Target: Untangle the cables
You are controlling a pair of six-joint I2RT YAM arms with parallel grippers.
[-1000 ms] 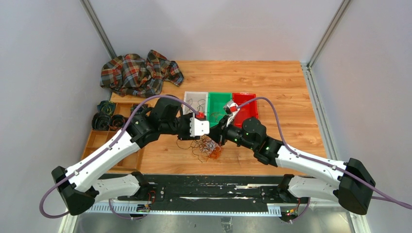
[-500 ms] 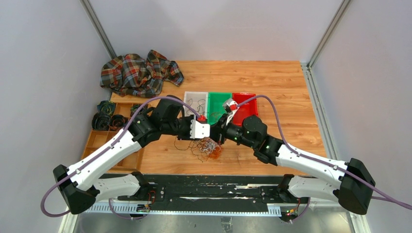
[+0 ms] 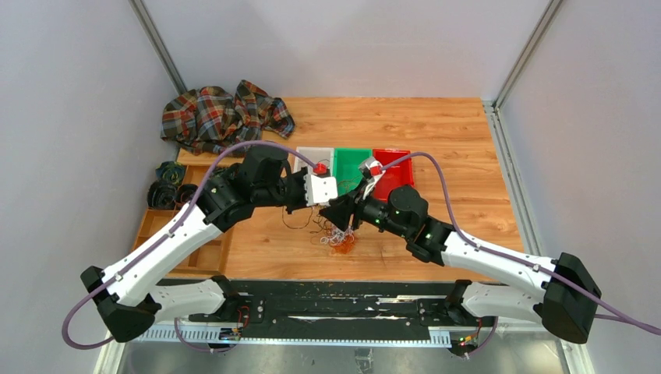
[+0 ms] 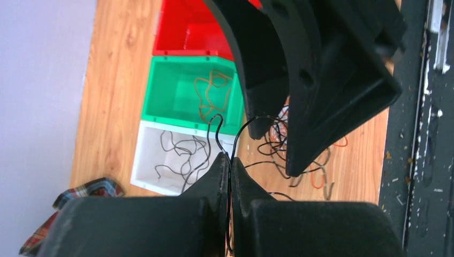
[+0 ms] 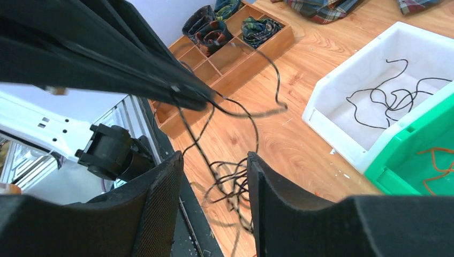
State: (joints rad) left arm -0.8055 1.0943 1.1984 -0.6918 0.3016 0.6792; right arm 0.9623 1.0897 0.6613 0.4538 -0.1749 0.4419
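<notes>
The cables point(image 3: 337, 238) lie as a small tangle of black, orange and white wire on the wooden table between both arms, also seen in the wrist views as cables point(image 4: 289, 155) and cables point(image 5: 230, 187). My left gripper point(image 4: 230, 158) is shut on one black cable point(image 4: 217, 133) that curls up past its tips and runs down to the tangle. From above, the left gripper point(image 3: 334, 204) hangs high and a little behind the tangle. My right gripper point(image 5: 214, 160) stands open above the bundle with only loose strands seen between its fingers; overhead, the right gripper point(image 3: 343, 212) is nose to nose with the left.
Behind the grippers sit three bins: white bin point(image 3: 312, 156) with black wires, green bin point(image 3: 352, 160) with orange wire, red bin point(image 3: 394, 167). A wooden organiser point(image 3: 167, 226) with dark coiled rolls is at the left, a plaid cloth point(image 3: 222, 117) at the back left, a black rail point(image 3: 335, 308) near.
My left gripper has closed on a black cable and drawn up and back a little. My right gripper, shut before, has opened. The tangle has shifted slightly under them.
</notes>
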